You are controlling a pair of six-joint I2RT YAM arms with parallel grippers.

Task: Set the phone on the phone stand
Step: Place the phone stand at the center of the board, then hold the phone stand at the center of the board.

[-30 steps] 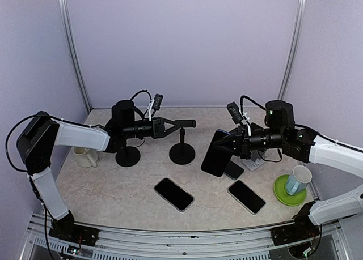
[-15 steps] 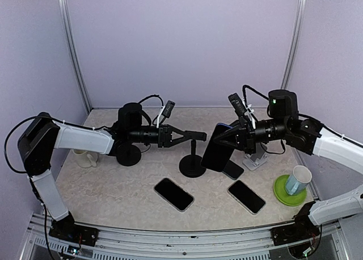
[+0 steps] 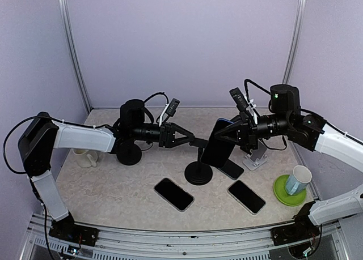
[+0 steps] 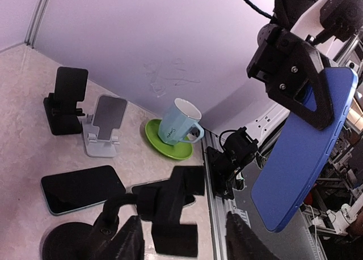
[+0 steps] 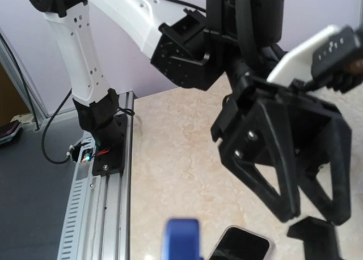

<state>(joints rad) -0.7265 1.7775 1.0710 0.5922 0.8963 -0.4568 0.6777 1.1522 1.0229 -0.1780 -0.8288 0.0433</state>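
Note:
The black phone stand [image 3: 198,172] has a round base on the table and a clamp head. My left gripper [image 3: 187,140] has opened around that head; in the left wrist view the stand [image 4: 173,206] sits blurred between my fingers. My right gripper [image 3: 229,136] is shut on the upper end of the blue-backed phone [image 3: 217,149] and holds it upright in the air, just right of the stand head. The left wrist view shows the phone's blue back [image 4: 300,158] hanging from the right gripper. In the right wrist view only its blue top edge [image 5: 181,240] shows.
Two black phones [image 3: 174,194] [image 3: 246,196] lie flat at the front and a third [image 3: 232,169] lies behind them. A white stand [image 3: 256,153], a second black round-base stand [image 3: 129,154], a mug on a green saucer [image 3: 289,192] and a cream mug [image 3: 85,157] stand around.
My left gripper has moved the stand right and toward the front. My right gripper has lifted the blue phone and brought it closer to the stand head.

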